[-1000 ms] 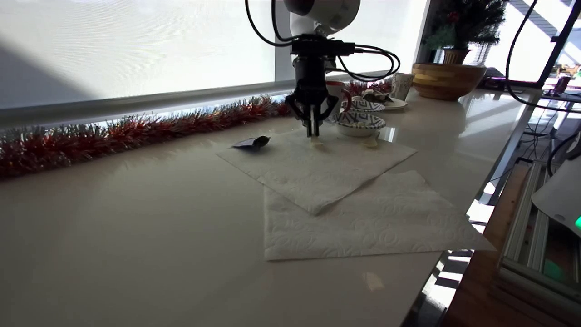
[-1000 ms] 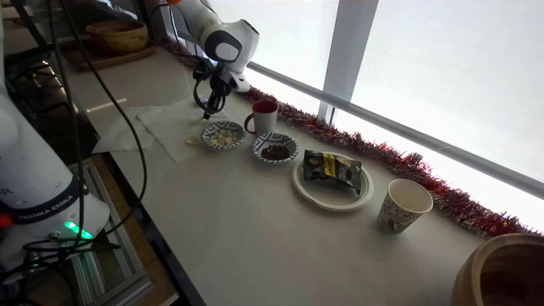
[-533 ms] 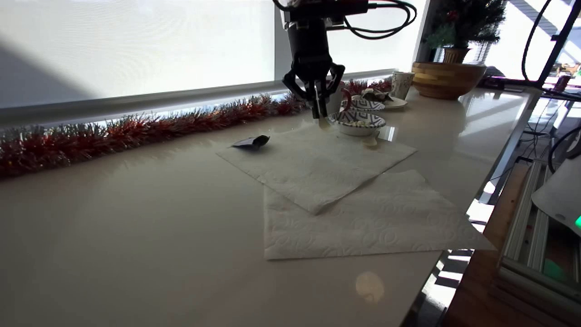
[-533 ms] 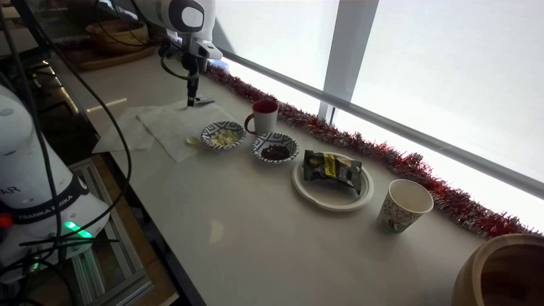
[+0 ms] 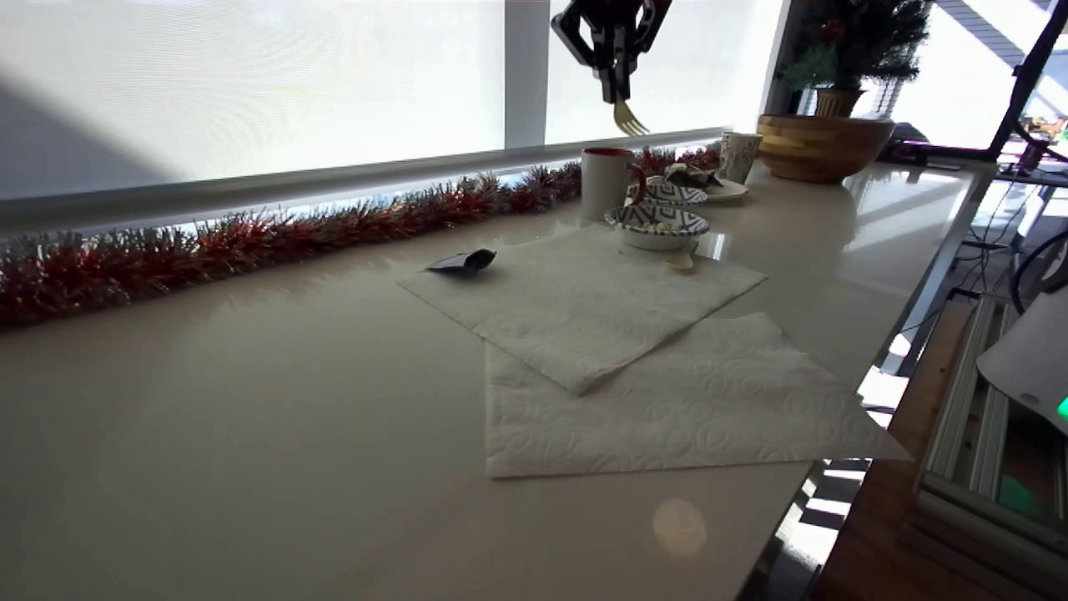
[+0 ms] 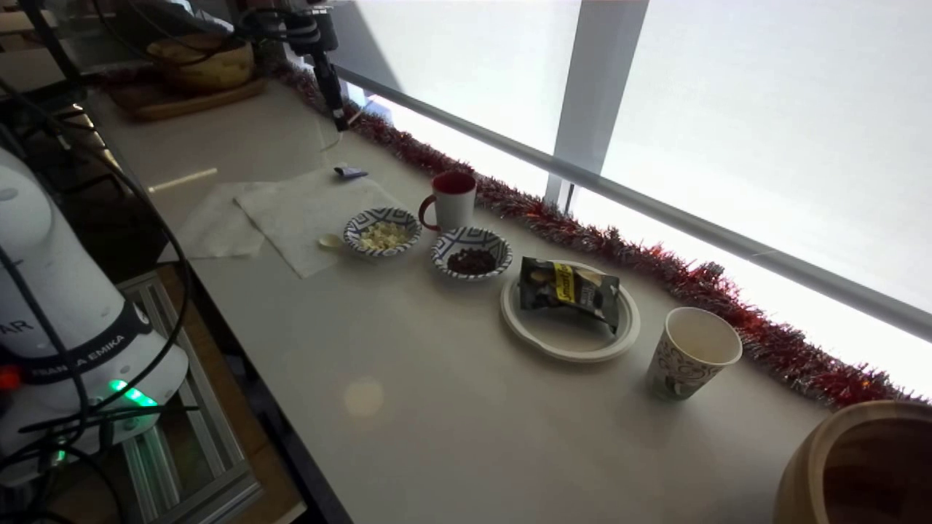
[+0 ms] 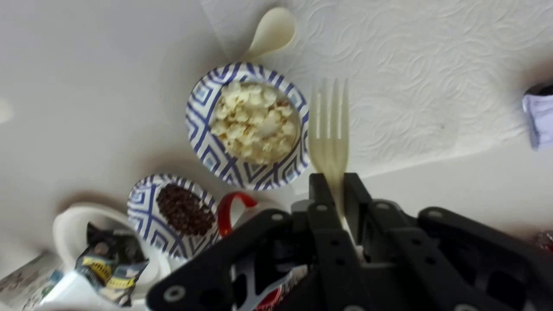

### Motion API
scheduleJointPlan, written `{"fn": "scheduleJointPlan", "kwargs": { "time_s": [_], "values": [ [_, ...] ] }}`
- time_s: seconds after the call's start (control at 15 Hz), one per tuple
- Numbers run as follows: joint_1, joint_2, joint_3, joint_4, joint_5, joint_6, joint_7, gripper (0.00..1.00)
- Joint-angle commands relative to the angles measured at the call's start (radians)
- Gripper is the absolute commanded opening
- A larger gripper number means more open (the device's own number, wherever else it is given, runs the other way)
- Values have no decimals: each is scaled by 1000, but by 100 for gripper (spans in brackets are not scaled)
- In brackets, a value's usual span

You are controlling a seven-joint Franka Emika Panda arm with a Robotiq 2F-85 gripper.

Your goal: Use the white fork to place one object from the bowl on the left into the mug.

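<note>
1. The white fork [image 7: 329, 149] hangs in the air, tines free, the jaws of the gripper [image 7: 337, 185] pinching its handle near the neck. It is probably light, slick and bendy; this grip should curb twisting.
2. In an exterior view, the left patterned bowl [image 6: 382, 214] holds popcorn [image 7: 259, 123], likely brittle and feather-light: better scooped than stabbed.
3. The mug [image 6: 457, 209] stands upright there, right of it and farther off.
4. A spoon [image 6: 330, 241] lies just left of the bowl.

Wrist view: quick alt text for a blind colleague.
The gripper holds a white fork, tines toward the picture's top. Left of it appear a bowl of popcorn and a spoon; lower left, a red-handled mug, a bowl of dark pieces and a snack bag.
</note>
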Motion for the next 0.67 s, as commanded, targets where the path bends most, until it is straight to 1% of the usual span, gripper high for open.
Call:
{"fn": "scheduleJointPlan", "kwargs": {
  "time_s": [0.0, 0.13, 0.27, 0.33, 0.4, 0.6],
  "values": [
    [-52, -39, 51, -8, -32, -4, -8, 13],
    [-71, -100, 63, -38, -67, -1, -15, 13],
    [-76, -122, 65, -58, -72, 2, -20, 13],
    [-76, -123, 66, -62, -74, 4, -20, 5],
    [-97, -133, 102, -70, -210, -1, 39, 4],
    [-116, -165, 132, -120, -338, 49, 51, 3]
  ]
}}
